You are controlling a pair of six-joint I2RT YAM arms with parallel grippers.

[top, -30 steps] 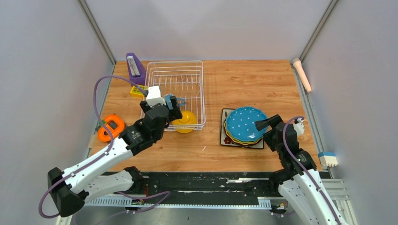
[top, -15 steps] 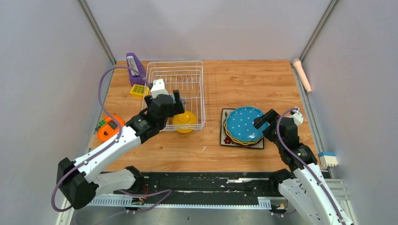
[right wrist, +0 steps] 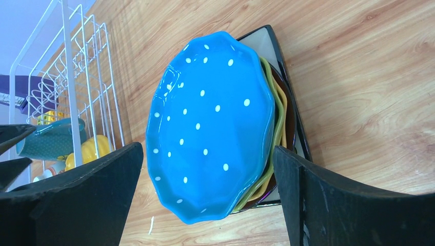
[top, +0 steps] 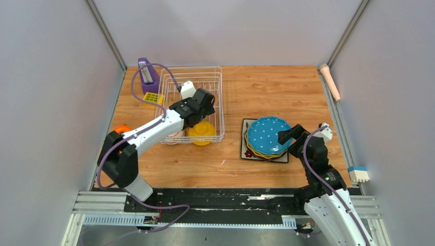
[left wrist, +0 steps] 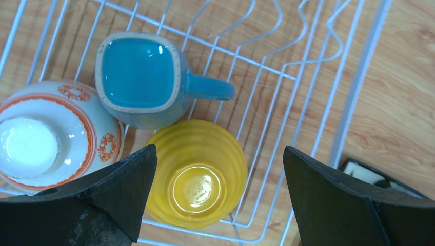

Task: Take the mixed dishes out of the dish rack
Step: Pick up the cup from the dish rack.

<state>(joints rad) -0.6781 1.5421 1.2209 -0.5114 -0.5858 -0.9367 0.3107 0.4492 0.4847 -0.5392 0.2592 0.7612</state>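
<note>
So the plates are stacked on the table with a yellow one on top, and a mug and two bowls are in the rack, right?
Not quite: the top plate is the blue one with white dots, not a yellow one, as the right wrist view shows. The mug, yellow bowl and patterned bowl are in the rack.

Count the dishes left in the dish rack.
3, at the near end of the dish rack: blue-grey mug, yellow bowl in front, patterned bowl leftward. The left arm may hide others.

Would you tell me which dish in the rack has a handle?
The blue-grey mug, beside the yellow bowl and the patterned bowl, which have none.
</note>
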